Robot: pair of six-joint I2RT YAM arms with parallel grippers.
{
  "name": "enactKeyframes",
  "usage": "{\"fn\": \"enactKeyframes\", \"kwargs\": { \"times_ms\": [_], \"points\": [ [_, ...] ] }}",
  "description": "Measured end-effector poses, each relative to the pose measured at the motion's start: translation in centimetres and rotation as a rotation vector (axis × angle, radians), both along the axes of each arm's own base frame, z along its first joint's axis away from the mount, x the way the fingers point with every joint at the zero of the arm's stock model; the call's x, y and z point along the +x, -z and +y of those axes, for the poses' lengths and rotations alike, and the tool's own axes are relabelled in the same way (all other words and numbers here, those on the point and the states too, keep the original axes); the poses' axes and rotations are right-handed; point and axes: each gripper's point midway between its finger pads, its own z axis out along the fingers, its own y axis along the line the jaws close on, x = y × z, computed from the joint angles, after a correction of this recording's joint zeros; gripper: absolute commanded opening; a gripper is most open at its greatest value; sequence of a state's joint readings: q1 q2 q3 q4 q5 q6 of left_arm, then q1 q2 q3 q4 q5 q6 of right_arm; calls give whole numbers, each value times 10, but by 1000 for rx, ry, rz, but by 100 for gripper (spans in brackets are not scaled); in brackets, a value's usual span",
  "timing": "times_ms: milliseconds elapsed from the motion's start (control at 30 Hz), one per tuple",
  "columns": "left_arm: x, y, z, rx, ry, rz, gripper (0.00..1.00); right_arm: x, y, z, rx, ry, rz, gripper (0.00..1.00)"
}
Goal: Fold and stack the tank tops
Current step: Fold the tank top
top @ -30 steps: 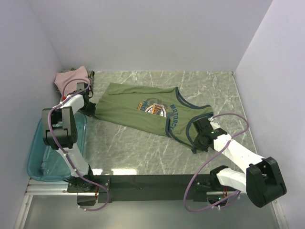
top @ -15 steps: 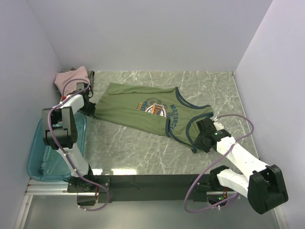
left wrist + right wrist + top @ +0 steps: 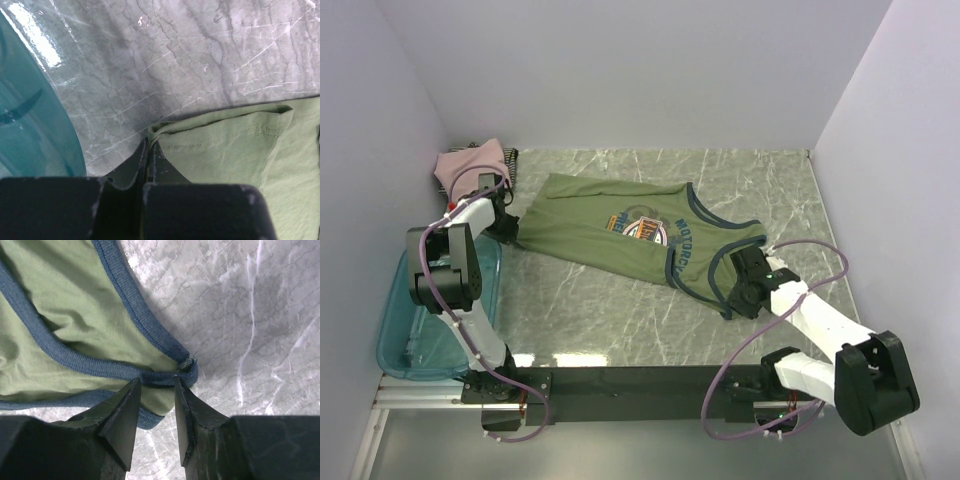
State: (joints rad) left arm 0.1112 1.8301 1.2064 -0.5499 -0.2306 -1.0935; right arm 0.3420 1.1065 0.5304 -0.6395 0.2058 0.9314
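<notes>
Marble tabletop [image 3: 620,325] is holding the olive-green tank top [image 3: 605,232] partly folded mid-frame, left gripper [image 3: 149,145] pinching its hem corner tight, right gripper [image 3: 156,382] straddling the navy strap [image 3: 125,295] with jaws slightly parted, dusty-pink top [image 3: 470,160] waiting upper left, stacked on a striped one.

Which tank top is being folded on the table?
The olive-green one with navy trim, partly folded in the middle; the pink one sits bunched in the far-left corner.
</notes>
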Motion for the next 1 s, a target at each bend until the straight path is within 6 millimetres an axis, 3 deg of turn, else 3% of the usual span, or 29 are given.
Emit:
{"fn": "enactKeyframes", "kwargs": {
  "times_ms": [100,167,233,467,800,1000],
  "points": [
    [0,0,0,0,-1,0,1,1,2,1,4,1,1,34],
    [0,0,1,0,-2,0,1,-2,6,1,7,-3,9,23],
    [0,0,1,0,-3,0,1,-3,7,0,7,-8,10,1],
    [0,0,1,0,-3,0,1,-5,2,0,14,-3,-6,0],
    [0,0,1,0,-4,0,1,2,-44,-19,30,79,-142,0],
    [0,0,1,0,-4,0,1,1,-41,-27,12,111,-123,0]
  ]
}}
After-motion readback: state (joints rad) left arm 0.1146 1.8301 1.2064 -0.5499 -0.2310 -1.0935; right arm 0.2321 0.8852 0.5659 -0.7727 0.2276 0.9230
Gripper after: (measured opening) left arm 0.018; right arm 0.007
